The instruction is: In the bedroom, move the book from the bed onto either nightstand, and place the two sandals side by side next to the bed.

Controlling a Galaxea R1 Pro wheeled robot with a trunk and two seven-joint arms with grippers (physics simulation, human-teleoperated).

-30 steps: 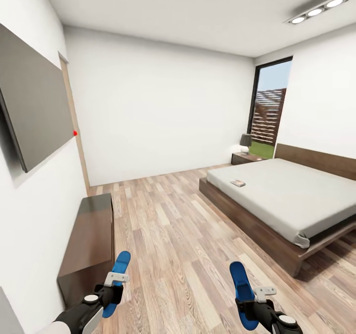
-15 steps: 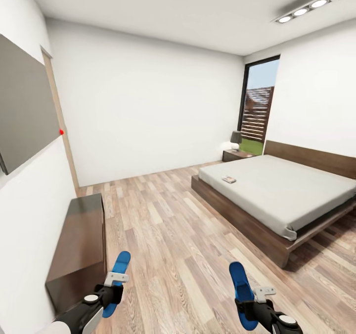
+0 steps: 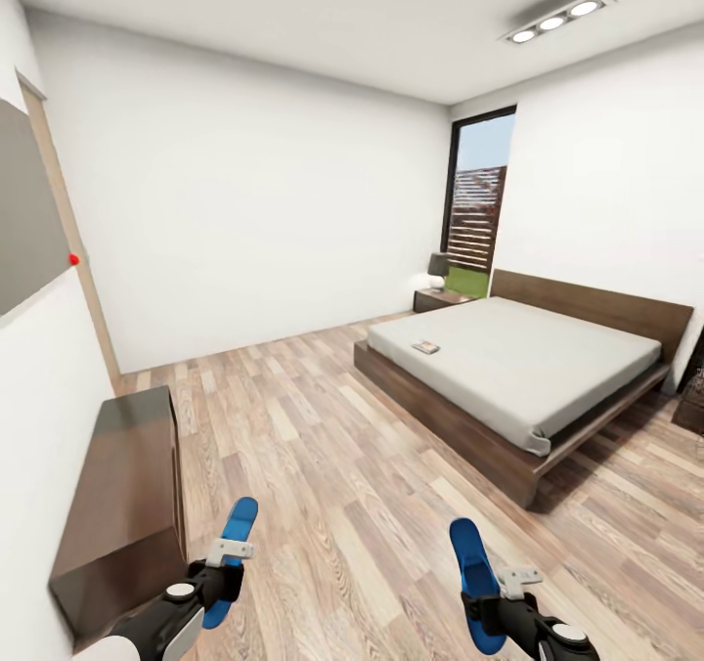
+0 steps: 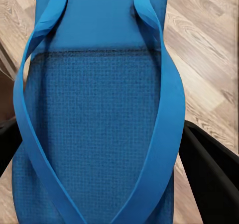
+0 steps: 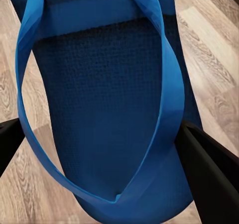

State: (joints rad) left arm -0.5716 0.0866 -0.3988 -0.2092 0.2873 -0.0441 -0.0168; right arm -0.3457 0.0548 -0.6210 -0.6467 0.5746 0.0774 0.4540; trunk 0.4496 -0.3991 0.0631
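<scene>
Each of my grippers carries one bright blue sandal. My left gripper (image 3: 223, 583) is shut on a sandal (image 3: 234, 553) at the lower left of the head view; its straps and sole (image 4: 99, 114) fill the left wrist view between dark fingers (image 4: 209, 169). My right gripper (image 3: 484, 607) is shut on the other sandal (image 3: 473, 573), also seen close up (image 5: 104, 104). The bed (image 3: 518, 358) stands at the right with the small book (image 3: 425, 346) near its foot corner. A nightstand (image 3: 438, 298) with a lamp (image 3: 437, 268) sits beyond the bed by the window.
A long low dark cabinet (image 3: 122, 505) runs along the left wall under a wall-mounted screen (image 3: 24, 221). Wooden floor (image 3: 323, 465) stretches between me and the bed. Another dark piece of furniture (image 3: 692, 397) shows at the right edge past the bed.
The whole head view has swung right: bed, book and nightstand shifted left in the picture and more of the bed's far side shows. Both grippers still hold their sandals in the same pose.
</scene>
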